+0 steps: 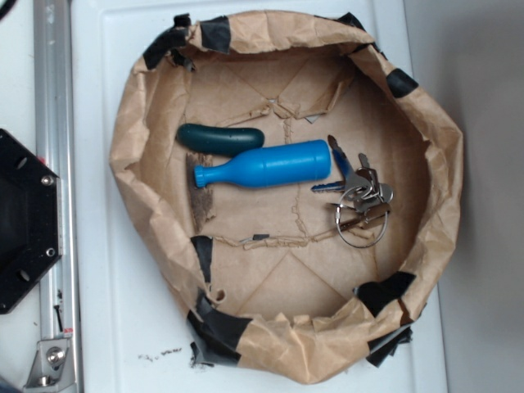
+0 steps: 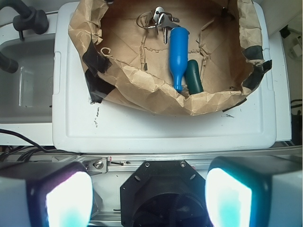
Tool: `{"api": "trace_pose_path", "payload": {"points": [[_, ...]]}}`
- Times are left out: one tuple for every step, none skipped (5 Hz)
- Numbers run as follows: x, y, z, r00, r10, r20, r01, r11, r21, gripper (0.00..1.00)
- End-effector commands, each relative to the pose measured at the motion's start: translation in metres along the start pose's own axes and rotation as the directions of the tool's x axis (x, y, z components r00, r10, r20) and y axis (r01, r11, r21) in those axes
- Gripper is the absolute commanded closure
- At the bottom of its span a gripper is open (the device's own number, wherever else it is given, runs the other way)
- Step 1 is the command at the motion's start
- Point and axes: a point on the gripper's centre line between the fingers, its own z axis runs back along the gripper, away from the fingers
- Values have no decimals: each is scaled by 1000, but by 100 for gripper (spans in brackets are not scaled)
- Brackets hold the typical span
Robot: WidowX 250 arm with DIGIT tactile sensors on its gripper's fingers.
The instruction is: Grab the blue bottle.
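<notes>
With your tool (image 2: 148,196) spread wide, pinch the bottle (image 1: 266,167) across its thick body: it's probably light, stiff, slippery plastic.

Glossy smooth plastic blue bottle (image 1: 266,167) lies in a crumpled matt brown-paper bowl (image 1: 278,354) beside shiny metal keys (image 1: 359,196).

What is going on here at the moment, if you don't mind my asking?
Nothing is being handled yet. The blue bottle lies on its side in a brown paper basin on a white lid, beside a dark teal cucumber-shaped object, with a bunch of keys at its base. The claw is open and well short of the basin, holding nothing.
</notes>
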Motion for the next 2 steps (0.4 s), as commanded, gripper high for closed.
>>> {"api": "trace_pose_path", "payload": {"points": [[0,0,0,1000,0,0,0,1000,0,0],[29,10,-26,997,69,-46,-68,997,23,0]]}}
